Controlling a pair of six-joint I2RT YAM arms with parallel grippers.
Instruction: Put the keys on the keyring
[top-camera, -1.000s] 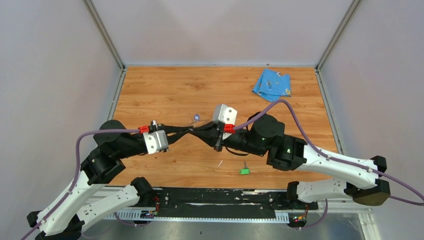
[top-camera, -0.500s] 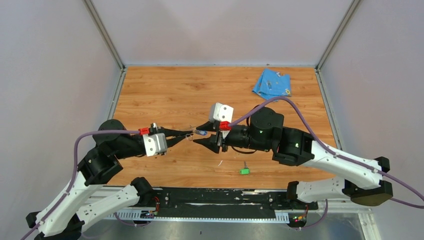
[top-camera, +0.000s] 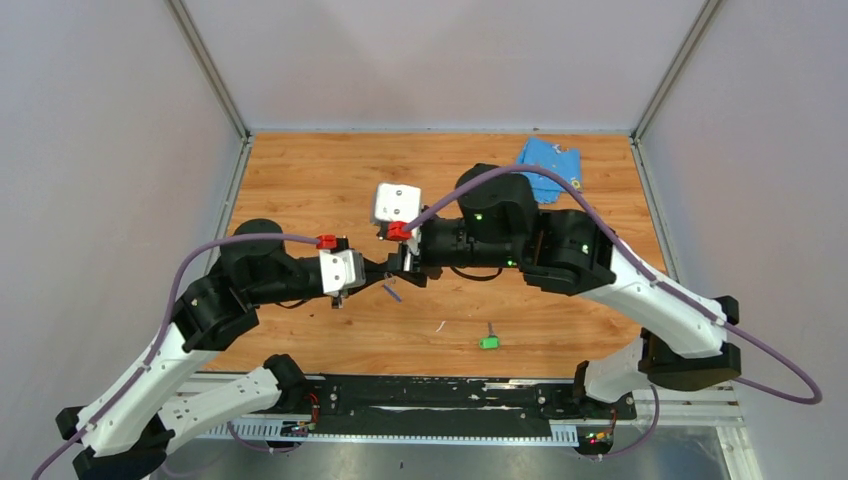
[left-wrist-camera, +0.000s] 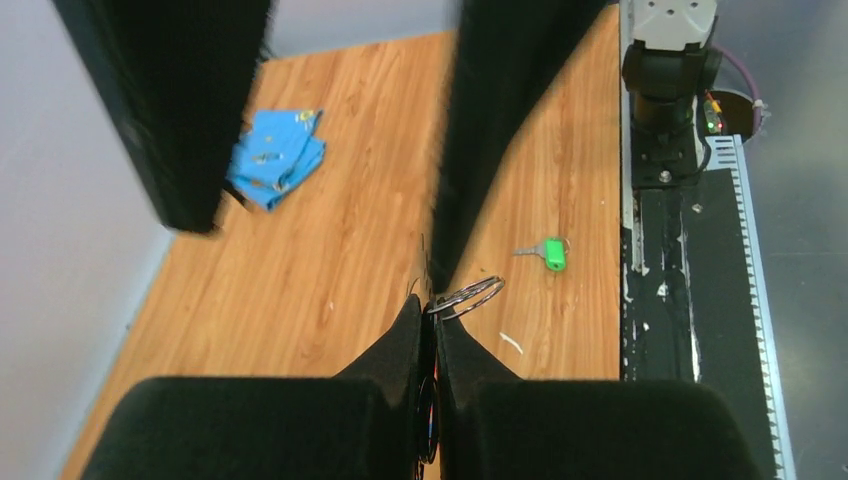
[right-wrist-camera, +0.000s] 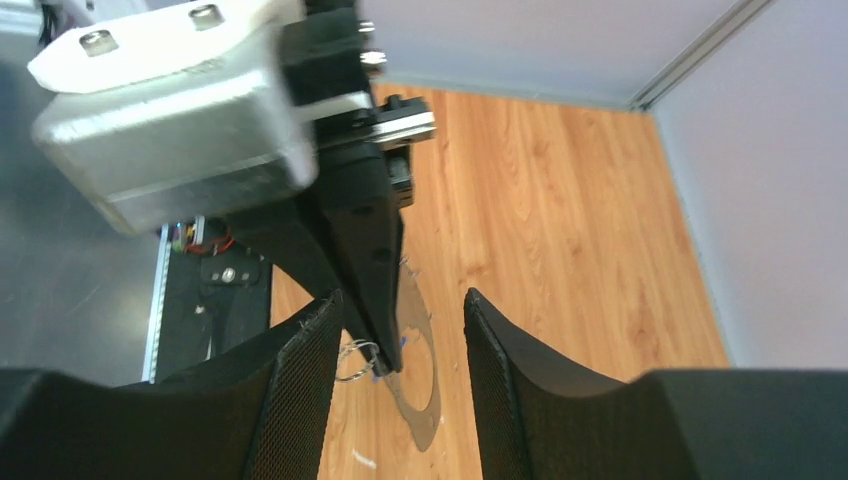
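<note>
Table (top-camera: 300, 170) was a single wooden top, with two arms meeting mid-frame in the top view. Left gripper (left-wrist-camera: 428, 303) was pinched tight on the one keyring (left-wrist-camera: 468, 296), which poked out past its tips at the centre of its wrist view. Right gripper (right-wrist-camera: 402, 305) had its jaws well apart and gripped nothing. One blue cloth (top-camera: 548, 165) sat upper right. Two keys: green key (top-camera: 488, 341) lay lower centre, and blue key (top-camera: 392, 291) was just below the left fingertips. Couldn't tell if it was on the ring.
</note>
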